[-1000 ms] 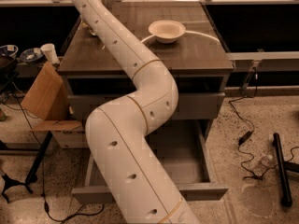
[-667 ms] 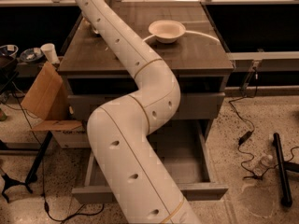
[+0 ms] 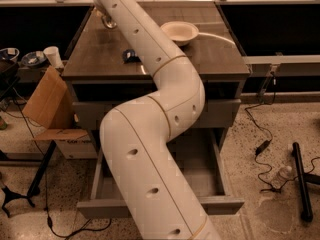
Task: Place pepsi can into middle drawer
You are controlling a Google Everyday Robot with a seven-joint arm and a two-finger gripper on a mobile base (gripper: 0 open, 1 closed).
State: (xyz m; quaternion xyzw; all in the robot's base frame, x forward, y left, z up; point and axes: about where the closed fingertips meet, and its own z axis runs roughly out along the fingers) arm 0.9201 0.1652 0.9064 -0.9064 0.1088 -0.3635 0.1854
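The pepsi can (image 3: pixel 130 55), small and blue, sits on the dark cabinet top (image 3: pixel 215 59), partly hidden behind my white arm (image 3: pixel 165 84). My gripper (image 3: pixel 106 20) is at the far left of the cabinet top, beyond the can and apart from it. The middle drawer (image 3: pixel 200 159) is pulled out wide below the shut top drawer (image 3: pixel 225 111). Its grey tray is largely covered by my arm, and no object shows in the visible part.
A white bowl (image 3: pixel 180 32) stands on the cabinet top at the back. A cardboard box (image 3: pixel 47 104) and a paper cup (image 3: pixel 51 56) are at the left. Cables (image 3: pixel 260 144) and a black bar (image 3: pixel 300 179) lie on the floor at the right.
My arm has shifted a little, the gripper end moving slightly farther back. The blue can, hidden behind the arm before, now shows beside it.
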